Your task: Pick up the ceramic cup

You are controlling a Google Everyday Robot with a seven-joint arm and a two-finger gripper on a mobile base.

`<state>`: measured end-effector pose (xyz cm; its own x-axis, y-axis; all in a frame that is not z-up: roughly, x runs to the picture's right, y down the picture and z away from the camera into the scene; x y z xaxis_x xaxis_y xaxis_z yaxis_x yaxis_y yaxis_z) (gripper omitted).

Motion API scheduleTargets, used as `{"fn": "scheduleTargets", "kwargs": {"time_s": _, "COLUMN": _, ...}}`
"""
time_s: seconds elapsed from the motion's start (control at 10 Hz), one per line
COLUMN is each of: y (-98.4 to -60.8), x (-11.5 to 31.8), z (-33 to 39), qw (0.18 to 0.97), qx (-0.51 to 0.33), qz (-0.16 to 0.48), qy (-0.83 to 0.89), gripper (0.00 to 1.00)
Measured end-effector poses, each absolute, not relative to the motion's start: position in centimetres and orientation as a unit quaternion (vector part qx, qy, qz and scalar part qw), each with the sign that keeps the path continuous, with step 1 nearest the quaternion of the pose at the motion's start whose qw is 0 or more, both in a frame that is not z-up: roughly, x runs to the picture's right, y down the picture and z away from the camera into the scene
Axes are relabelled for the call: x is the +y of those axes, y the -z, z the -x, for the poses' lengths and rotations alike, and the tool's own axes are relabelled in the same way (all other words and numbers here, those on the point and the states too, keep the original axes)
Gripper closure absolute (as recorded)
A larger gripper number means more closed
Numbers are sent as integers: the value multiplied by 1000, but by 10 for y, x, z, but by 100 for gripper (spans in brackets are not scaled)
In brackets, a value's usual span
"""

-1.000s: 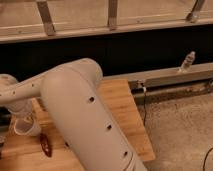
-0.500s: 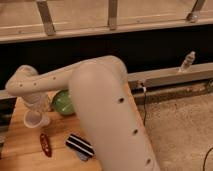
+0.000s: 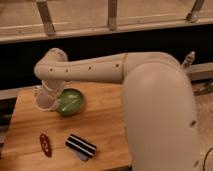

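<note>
- white ceramic cup (image 3: 45, 101) sits at the surface's (image 3: 105, 125) far-left part, touching or just beside the green bowl (image 3: 70, 101).
- claw (image 3: 46, 95) hangs right over the cup; it is shut; cannot tell whether it holds anything.
- risk: an off-centre grip could tip the cup or shove the bowl.

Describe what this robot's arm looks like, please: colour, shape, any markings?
The arm is smooth, rounded and off-white, like thick tubes joined by bulbous elbows, with small dark dots along its shell. No cables show. Its tool sits at the left end above the wooden table, pale too.
</note>
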<state>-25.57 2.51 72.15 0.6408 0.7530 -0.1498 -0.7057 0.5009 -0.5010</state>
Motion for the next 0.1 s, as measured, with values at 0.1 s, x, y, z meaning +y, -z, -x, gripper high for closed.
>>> {"fn": "scheduleTargets", "kwargs": {"time_s": 0.1, "y": -719, "x": 23, "z": 254, "qw": 863, "qx": -47, "qz": 268, "qy": -426, "gripper": 100}}
